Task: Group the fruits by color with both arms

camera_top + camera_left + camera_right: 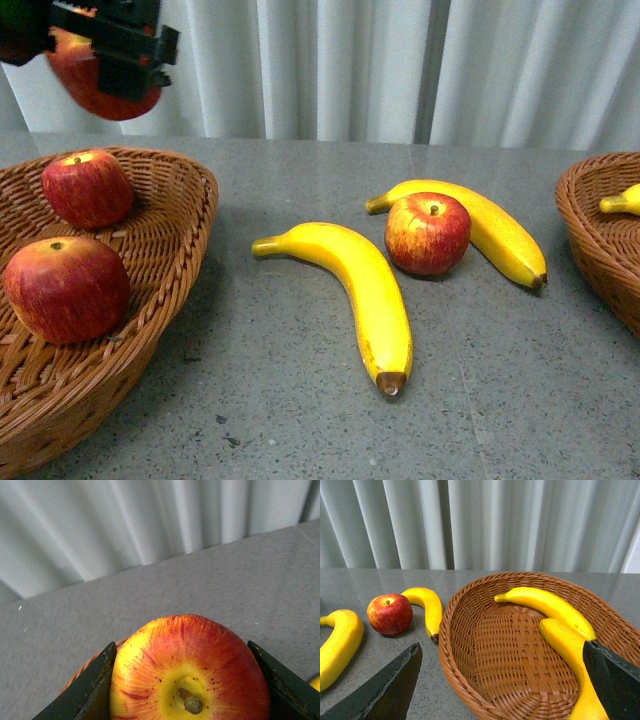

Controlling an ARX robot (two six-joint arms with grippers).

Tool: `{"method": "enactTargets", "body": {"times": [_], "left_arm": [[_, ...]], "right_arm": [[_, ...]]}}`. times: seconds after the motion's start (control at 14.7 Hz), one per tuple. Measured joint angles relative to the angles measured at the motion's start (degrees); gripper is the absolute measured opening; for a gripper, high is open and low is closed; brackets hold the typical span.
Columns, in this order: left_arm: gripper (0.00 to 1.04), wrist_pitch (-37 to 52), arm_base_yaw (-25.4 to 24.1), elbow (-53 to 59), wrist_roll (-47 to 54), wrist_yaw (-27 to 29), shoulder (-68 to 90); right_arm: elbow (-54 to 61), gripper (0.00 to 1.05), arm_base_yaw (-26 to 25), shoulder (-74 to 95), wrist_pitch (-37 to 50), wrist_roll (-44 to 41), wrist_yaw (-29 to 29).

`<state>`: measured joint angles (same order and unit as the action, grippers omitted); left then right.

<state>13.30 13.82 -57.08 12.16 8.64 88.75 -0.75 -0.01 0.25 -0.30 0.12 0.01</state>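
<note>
- Left gripper (112, 55) grips 1 apple (190, 665) above the left basket's (190, 205) 2 apples (88, 188), ready to drop.
- Right gripper (501, 685) gapes wide, facing the banana basket (451, 630).

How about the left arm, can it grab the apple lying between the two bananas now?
Probably not yet. The left gripper is shut on another apple, above the left basket. The table apple is bare on top, so an emptied gripper could likely reach it.
</note>
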Motion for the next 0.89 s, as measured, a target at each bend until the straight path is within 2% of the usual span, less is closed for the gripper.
{"method": "enactTargets", "body": {"times": [0.27, 0.48, 0.68, 0.89], "left_arm": [[0.68, -2.49, -1.68, 8.46, -10.54, 3.39, -5.01], [0.99, -0.92, -1.57, 8.96, -11.67, 3.39, -7.17], [0.98, 1.51, 2.6, 6.47, -10.25, 1.01, -6.64], [0.98, 3.69, 8.72, 1.38, -6.69, -4.57, -1.73]], "right_arm": [[0.0, 0.98, 0.0, 0.0, 0.0, 0.0, 0.0], [0.0, 0.98, 0.0, 0.0, 0.02, 0.0, 0.0], [0.0, 0.98, 0.0, 0.0, 0.0, 0.0, 0.0], [0.0, 0.98, 0.0, 0.0, 0.0, 0.0, 0.0]]}}
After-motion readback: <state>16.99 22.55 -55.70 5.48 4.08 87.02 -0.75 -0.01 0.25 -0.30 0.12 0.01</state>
